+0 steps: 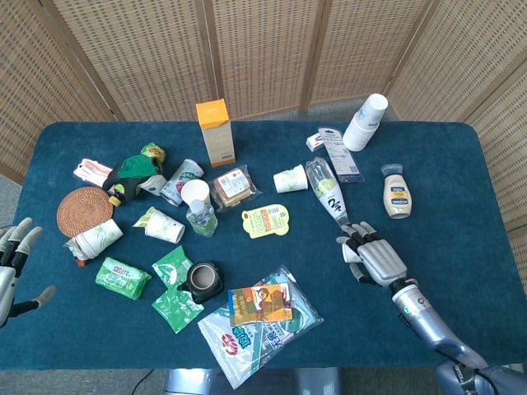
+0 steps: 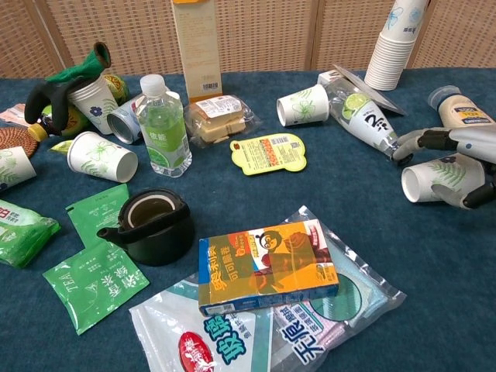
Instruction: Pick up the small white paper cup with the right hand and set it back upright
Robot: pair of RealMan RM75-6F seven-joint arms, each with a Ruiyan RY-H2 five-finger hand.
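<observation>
1. Small white paper cup (image 2: 435, 178): lies on its side on the blue tabletop (image 1: 461, 197), mouth toward the lime-label bottle (image 2: 364, 112), just in front of that bottle.
2. My right hand (image 1: 372, 257): arched over the cup, fingers (image 2: 409, 146) stretched out above it, thumb below; the cup rests on the table.
3. My left hand (image 1: 15, 262): far from the bottle, off the tabletop's edge, fingers spread, holding nothing.

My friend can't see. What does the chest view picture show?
The right hand is open over a paper cup lying on its side on a blue table. To the left sit more cups, a teapot, a water bottle and snack packets.
</observation>
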